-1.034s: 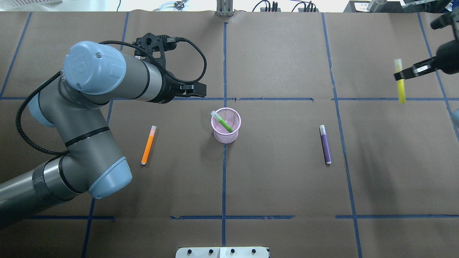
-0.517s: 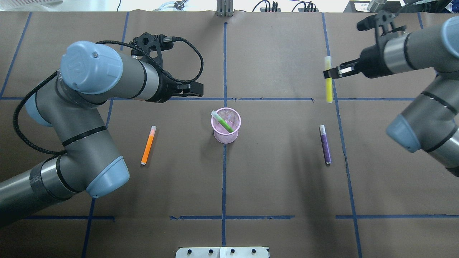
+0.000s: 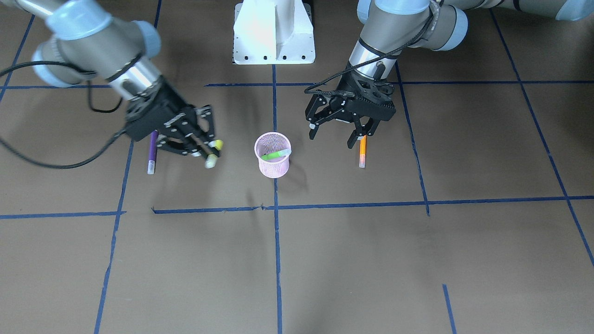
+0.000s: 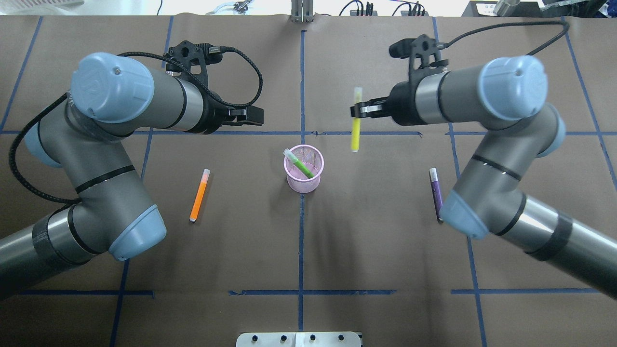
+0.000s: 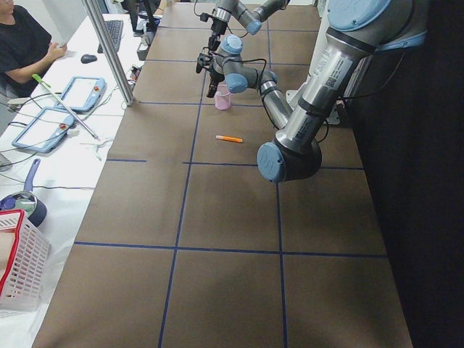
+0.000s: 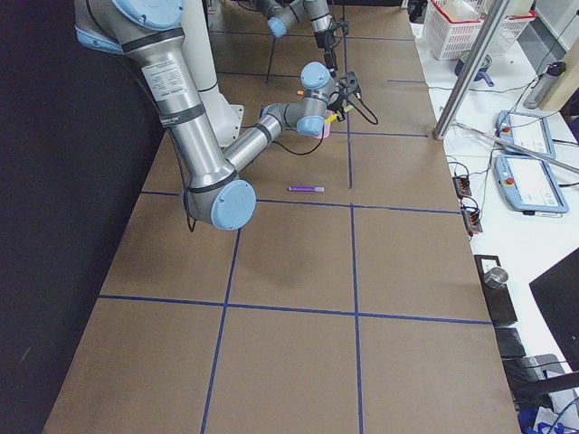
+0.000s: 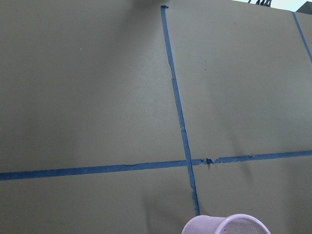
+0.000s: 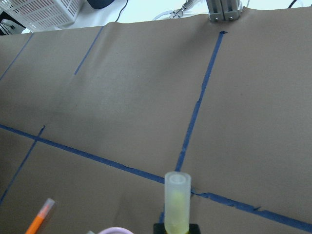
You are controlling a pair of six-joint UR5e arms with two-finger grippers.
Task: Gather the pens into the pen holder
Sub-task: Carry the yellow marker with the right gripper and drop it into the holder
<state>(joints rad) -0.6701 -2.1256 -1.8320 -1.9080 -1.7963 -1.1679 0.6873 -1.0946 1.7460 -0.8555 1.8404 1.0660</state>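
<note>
The pink mesh pen holder stands at the table's middle with a green pen leaning inside it. An orange pen lies to its left and a purple pen to its right, partly under my right arm's elbow. My right gripper is shut on a yellow pen, held about level in the air, up and to the right of the holder. My left gripper is open and empty, above the table beside the orange pen. The holder's rim shows in the left wrist view.
Blue tape lines divide the brown table. The robot's white base plate sits at the near edge. The right wrist view shows the yellow pen's cap and the orange pen's tip.
My right arm has swung left from the table's right edge, carrying the yellow pen toward the holder. My left arm has drawn back slightly to the left.
</note>
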